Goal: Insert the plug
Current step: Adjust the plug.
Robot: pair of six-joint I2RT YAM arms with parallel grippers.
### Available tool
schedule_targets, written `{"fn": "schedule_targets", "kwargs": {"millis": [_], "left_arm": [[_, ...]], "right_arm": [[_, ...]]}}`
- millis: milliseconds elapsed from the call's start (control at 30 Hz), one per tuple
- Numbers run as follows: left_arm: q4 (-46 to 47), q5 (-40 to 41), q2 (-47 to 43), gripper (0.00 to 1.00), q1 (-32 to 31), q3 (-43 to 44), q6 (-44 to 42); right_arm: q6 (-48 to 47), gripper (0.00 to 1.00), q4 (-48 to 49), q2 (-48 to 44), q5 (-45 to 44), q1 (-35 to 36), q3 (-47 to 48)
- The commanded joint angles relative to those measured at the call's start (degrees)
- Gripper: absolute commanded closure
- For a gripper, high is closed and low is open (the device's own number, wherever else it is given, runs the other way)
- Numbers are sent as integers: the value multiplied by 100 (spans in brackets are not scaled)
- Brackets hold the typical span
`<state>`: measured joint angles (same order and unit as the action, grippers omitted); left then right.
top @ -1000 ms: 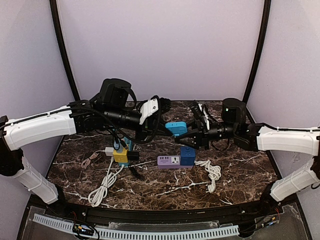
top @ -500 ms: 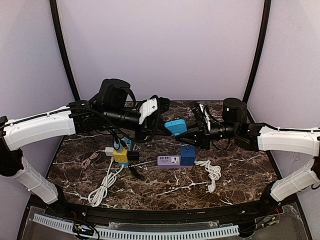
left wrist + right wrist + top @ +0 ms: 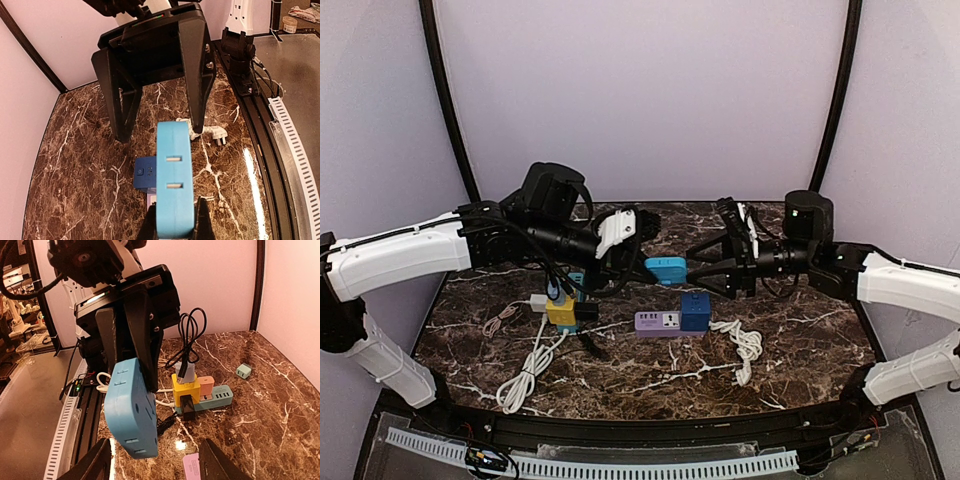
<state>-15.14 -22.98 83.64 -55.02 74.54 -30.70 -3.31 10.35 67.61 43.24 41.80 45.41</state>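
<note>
- The left gripper (image 3: pixel 175 220) is cut off by the bottom edge of its wrist view. Only two dark fingertips (image 3: pixel 150 222) show, clamped on the lower end of a light blue, rounded plastic plug adapter (image 3: pixel 174 190).
- That adapter hangs in the air straight ahead of the left gripper, two slots on its narrow edge facing the camera. Its gripped end is hidden.
- The right gripper (image 3: pixel 160 120) faces it head-on, black fingers spread wide and holding nothing. Their tips sit just beyond the adapter's far end; touching or apart, I cannot tell.
- From the top, both arms reach inward and roughly level, wrists meeting over the middle of the dark marble table (image 3: pixel 800 340).
- Beneath the right gripper's fingertips lies a dark blue cube block (image 3: pixel 145 175); its small pale mark is too tiny to read.
- Behind the left gripper in the right wrist view, a yellow cube adapter (image 3: pixel 186 387) sits on a teal power strip (image 3: pixel 220 396).
</note>
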Motion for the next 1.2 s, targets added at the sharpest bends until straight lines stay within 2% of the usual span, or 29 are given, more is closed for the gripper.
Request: {"fn": "schedule_targets", "kwargs": {"millis": [0, 133, 267, 433, 633, 733, 767, 900, 1000, 1133, 1167], "left_arm": [[-281, -32, -54, 99, -64, 46, -190], [-260, -41, 5, 99, -75, 85, -139], [-251, -29, 46, 99, -81, 97, -97], [-180, -22, 65, 99, -79, 28, 9], [-117, 61, 87, 99, -79, 21, 33], [-84, 65, 94, 99, -84, 2, 41], [-72, 61, 97, 99, -82, 0, 44], [-48, 31, 107, 99, -79, -1, 47], [39, 0, 85, 99, -79, -21, 179], [303, -164, -10, 98, -74, -179, 432], [350, -165, -72, 84, -68, -231, 562]], "right_arm": [[-209, 45, -314, 45, 60, -45, 198], [-218, 57, -400, 291, 347, -43, 401], [-225, 59, -295, 398, 555, -9, 438], [-117, 59, -33, 580, 767, 66, 438], [-185, 49, 39, 610, 956, 126, 396], [-181, 49, 126, 571, 939, 131, 372], [-160, 54, 159, 576, 888, 141, 372], [-120, 83, 162, 675, 728, 143, 419], [-181, 98, 51, 831, 737, 145, 483], [-284, 100, 51, 778, 659, 69, 332], [-297, 100, 80, 700, 635, 20, 262]]}}
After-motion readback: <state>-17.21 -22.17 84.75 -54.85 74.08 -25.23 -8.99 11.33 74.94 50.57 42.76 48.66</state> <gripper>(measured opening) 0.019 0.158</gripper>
